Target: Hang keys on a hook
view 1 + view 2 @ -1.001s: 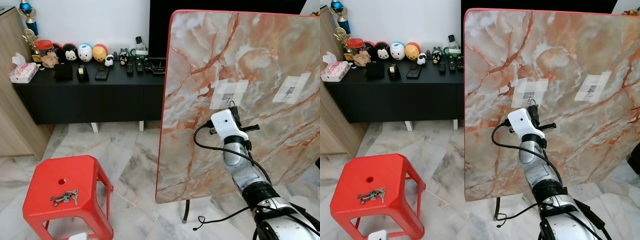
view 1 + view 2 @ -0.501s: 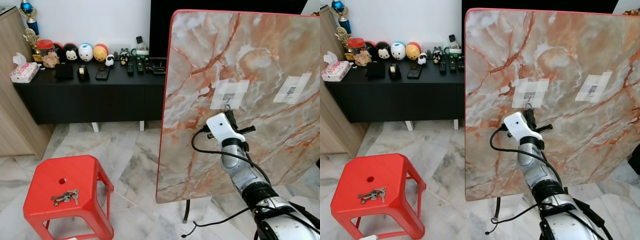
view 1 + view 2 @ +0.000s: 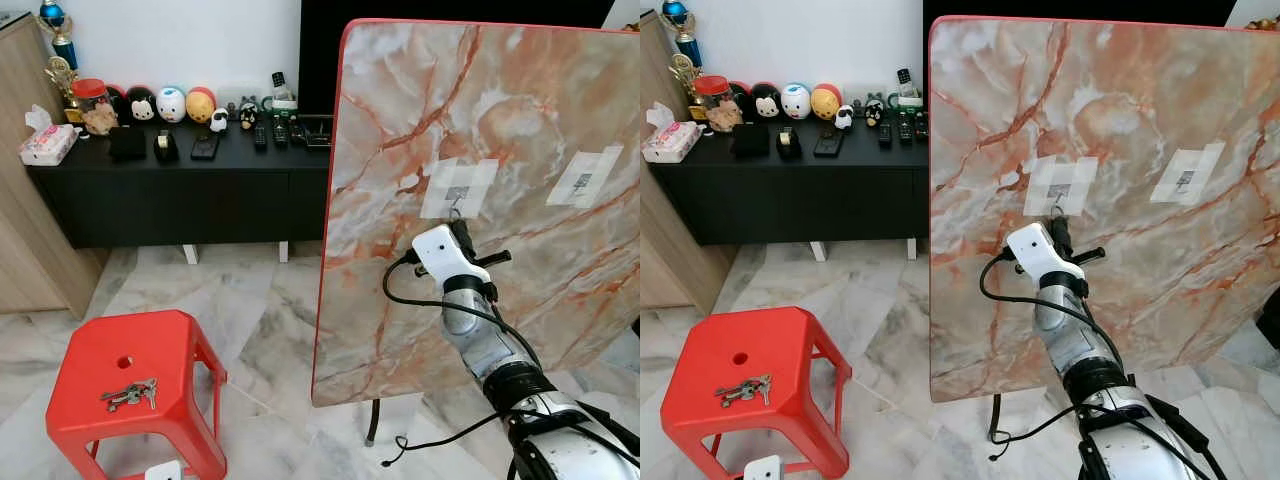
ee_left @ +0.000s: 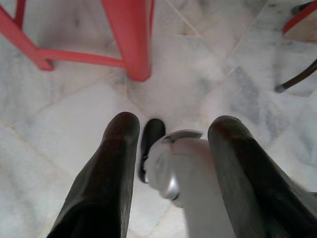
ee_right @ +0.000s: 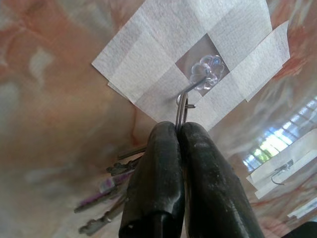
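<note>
The right end effector (image 5: pixel 179 130) is raised against an upright slab of orange-veined marble-patterned board (image 3: pixel 400 300), its two black fingers (image 5: pixel 158 168) pressed together and clamped on the thin silver ring of a bunch of metal keys (image 5: pixel 106 198). The ring stands straight out beyond the fingertips and appears to meet the small clear plastic hook with a wire prong (image 5: pixel 200 74), which is fixed to the board by strips of white tape (image 5: pixel 148 49); whether the ring is already over the prong cannot be told. The keys dangle beside the fingers, their long axes fanned roughly back along the fingers, tips away from the hook. To finish well, it is judged that the ring should be eased up and over the prong tip, then lowered until the wire bears the weight, and only then released. A second taped hook (image 5: pixel 277 173) sits off to one side. The left end effector (image 4: pixel 171 148) hangs idle above the marble floor (image 4: pixel 74 119), fingers apart, near a red plastic stool (image 3: pixel 130 385) carrying another bunch of keys (image 3: pixel 130 394).
</note>
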`<state>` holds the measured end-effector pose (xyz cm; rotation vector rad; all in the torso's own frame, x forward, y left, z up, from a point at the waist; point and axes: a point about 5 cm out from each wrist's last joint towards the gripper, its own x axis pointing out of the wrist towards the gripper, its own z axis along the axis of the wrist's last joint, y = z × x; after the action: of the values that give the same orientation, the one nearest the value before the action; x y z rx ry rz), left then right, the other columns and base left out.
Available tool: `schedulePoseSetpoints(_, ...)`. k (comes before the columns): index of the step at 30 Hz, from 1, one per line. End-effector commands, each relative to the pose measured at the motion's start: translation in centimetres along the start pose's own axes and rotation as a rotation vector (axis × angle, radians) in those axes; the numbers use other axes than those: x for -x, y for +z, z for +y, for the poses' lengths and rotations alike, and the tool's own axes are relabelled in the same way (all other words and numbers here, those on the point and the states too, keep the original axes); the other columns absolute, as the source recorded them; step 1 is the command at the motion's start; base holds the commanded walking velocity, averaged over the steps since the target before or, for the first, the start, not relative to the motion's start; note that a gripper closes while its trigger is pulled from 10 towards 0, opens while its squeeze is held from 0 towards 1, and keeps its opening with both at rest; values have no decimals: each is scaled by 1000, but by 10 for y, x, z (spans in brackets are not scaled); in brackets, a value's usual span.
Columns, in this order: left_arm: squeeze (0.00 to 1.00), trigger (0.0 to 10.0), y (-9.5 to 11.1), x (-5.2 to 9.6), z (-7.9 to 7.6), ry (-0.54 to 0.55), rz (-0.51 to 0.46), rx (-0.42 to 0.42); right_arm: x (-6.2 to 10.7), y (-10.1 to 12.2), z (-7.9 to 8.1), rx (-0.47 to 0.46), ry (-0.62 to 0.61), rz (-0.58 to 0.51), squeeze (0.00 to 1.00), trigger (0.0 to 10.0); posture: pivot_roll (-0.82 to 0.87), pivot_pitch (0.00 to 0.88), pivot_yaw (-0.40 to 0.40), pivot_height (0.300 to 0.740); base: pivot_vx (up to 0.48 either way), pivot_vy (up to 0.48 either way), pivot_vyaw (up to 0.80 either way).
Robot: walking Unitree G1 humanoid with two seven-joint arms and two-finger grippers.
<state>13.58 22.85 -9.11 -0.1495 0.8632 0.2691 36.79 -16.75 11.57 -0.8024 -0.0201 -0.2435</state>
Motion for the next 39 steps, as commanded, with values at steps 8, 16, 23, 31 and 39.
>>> schedulePoseSetpoints(8, 0, 10000, -10, 9, 30, 25, 15, 9, -3, 2, -3, 9, 2, -4, 1000, 10000, 187, 0, -109, 740, 0, 0, 0)
schedulePoseSetpoints(16, 0, 10000, -2, 3, 13, 1, 4, 2, 1, 0, 2, 18, 19, -7, 1000, 10000, 185, 0, -111, 740, 0, 0, 0)
schedulePoseSetpoints(23, 0, 10000, -3, -2, -20, -26, 17, -9, 17, 0, 20, -166, 192, -61, 1000, 10000, 183, 0, -113, 740, 0, 0, 0)
schedulePoseSetpoints(31, 0, 10000, -7, -2, -34, -37, 33, -20, 48, -12, 33, -472, 430, -83, 0, 10000, 173, 0, -110, 740, 0, 0, 0)
schedulePoseSetpoints(39, 0, 10000, -4, -3, -45, -43, 33, -41, 75, -103, 32, -773, 217, 470, 0, 10000, 169, 0, -92, 740, 0, 0, 0)
